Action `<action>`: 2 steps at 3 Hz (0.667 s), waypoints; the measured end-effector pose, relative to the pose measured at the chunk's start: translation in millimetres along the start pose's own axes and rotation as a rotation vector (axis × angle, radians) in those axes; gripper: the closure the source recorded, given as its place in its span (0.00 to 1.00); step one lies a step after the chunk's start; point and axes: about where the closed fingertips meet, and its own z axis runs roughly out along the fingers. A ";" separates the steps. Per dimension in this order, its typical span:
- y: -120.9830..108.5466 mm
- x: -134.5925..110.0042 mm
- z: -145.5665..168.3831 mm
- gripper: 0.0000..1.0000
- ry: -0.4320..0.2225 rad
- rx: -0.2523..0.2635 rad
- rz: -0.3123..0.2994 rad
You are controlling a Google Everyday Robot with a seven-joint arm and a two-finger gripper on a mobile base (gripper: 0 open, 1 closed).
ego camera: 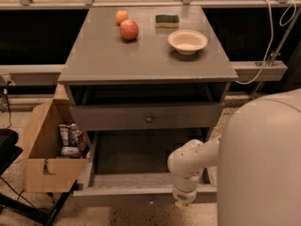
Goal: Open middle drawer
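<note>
The middle drawer (141,194) is a wide shallow grey drawer. It stands pulled far out of the cabinet, and its dark inside (136,157) shows nothing in it. My gripper (181,202) hangs from the white arm (188,166) and points down at the drawer's front edge, right of centre. The top drawer (149,118), with a small round knob, sits above with a dark gap under the tabletop. The lowest drawer is hidden under the pulled-out one.
On the grey tabletop (117,60) lie a red apple (129,29), an orange (122,16), a green sponge (167,20) and a white bowl (187,41). An open cardboard box (47,154) with packets stands left of the cabinet. My white body (263,164) fills the right foreground.
</note>
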 end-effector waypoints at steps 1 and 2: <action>0.1 0.1 0.0 1.00 0.000 0.000 0.000; 0.1 0.1 -0.1 1.00 0.000 0.000 0.000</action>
